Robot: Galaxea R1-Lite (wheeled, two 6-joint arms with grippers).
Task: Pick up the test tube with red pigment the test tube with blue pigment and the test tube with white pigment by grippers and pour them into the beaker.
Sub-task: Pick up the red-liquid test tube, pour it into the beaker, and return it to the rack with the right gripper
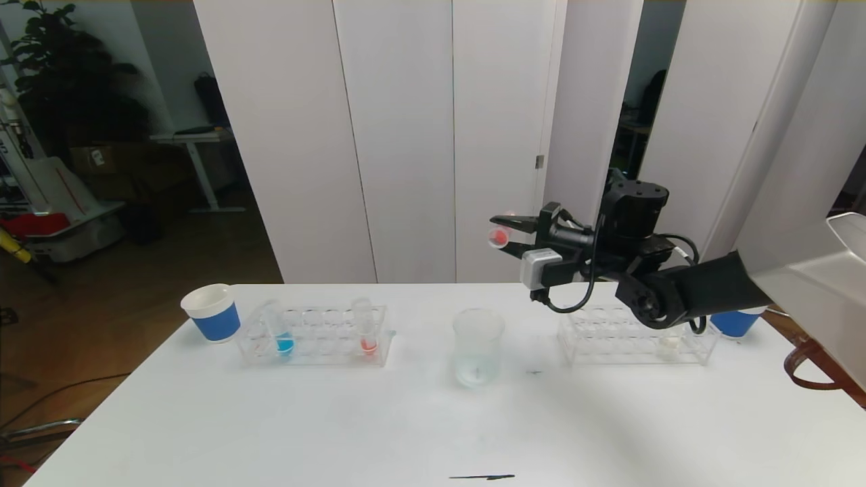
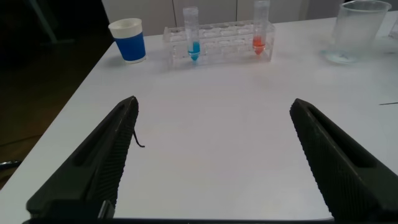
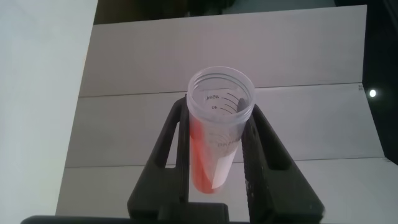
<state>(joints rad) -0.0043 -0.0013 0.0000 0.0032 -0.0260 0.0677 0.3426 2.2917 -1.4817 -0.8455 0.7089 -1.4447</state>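
My right gripper (image 1: 504, 233) is shut on the test tube with red pigment (image 1: 499, 237), held high above the table, up and to the right of the beaker (image 1: 478, 345). In the right wrist view the tube (image 3: 217, 137) sits between the fingers (image 3: 267, 149), tilted, with red liquid spread along one side. The test tube with blue pigment (image 1: 281, 335) and another red tube (image 1: 366, 331) stand in the left rack (image 1: 318, 335). The test tube with white pigment (image 1: 668, 345) stands in the right rack (image 1: 609, 338). My left gripper (image 2: 214, 106) hangs open over bare table, out of the head view.
A blue paper cup (image 1: 212, 312) stands left of the left rack, and another blue cup (image 1: 734, 323) sits behind my right arm. White wall panels rise behind the table. A thin dark mark (image 1: 482, 477) lies near the front edge.
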